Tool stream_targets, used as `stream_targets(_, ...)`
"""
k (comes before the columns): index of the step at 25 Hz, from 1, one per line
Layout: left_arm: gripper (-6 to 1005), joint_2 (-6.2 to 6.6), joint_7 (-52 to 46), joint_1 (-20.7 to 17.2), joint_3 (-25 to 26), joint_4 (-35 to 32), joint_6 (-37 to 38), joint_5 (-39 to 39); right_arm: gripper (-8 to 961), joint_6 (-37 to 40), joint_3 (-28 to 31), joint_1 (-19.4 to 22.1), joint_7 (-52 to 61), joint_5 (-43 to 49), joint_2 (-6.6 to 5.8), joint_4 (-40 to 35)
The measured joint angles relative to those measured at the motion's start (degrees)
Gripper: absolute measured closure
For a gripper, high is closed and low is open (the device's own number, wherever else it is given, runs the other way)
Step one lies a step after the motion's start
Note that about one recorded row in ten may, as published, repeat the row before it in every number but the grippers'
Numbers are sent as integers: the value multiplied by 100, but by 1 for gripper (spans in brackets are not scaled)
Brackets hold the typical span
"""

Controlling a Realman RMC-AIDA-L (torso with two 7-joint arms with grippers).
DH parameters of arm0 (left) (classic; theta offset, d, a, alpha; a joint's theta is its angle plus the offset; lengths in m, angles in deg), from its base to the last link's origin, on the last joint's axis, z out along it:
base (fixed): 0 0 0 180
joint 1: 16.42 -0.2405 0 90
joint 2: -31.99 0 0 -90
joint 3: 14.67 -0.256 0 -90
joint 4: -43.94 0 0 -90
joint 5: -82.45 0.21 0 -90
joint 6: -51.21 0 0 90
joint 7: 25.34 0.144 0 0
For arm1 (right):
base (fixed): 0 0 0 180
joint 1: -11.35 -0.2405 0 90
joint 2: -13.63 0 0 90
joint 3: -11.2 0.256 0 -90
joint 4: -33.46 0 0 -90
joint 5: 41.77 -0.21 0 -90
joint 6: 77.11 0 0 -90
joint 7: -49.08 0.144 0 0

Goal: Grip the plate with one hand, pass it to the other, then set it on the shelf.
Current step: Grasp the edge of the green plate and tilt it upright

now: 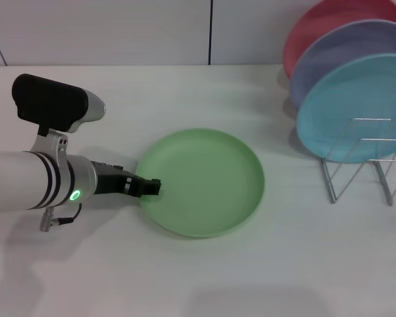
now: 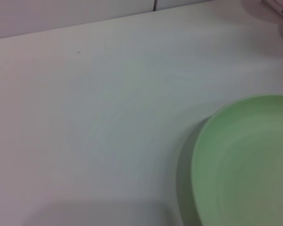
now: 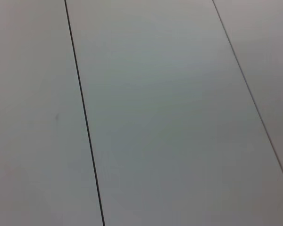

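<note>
The white table (image 1: pixel 198 277) was seen bearing the light-green plate (image 1: pixel 204 181) flat at its middle, the wire shelf (image 1: pixel 360 158) well to the right, and the left gripper (image 1: pixel 148 187) at the plate's left rim, its fingers apparently clamped on that rim.

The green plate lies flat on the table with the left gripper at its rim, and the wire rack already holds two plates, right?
Not quite: the head view shows three plates in the wire rack, pink, lavender and blue. The green plate, table and left gripper are as stated.
</note>
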Motion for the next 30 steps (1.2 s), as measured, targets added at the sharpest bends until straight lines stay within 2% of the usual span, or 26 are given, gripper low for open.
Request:
stream_targets(8,204,2,-128,11,-23,39,-117,-17,214,12,0,57,-7,3,6,2)
stream_targets(15,211,11,-167,199,-3,-30,-418,-116,214,20,0,73,-35,69,10,1)
stream_targets(21,361,9,-213,180,-162,175,-430,-93,214,101,0,101,-38,72,9,1)
stream_targets(26,565,9,-211,171,-232,191,-415,-88,214,134,0,128,-44,72,4,2)
stream_targets(30,684,9,-207,169,-252,202,-410,-81,215,152,0,140,-46,72,0,7)
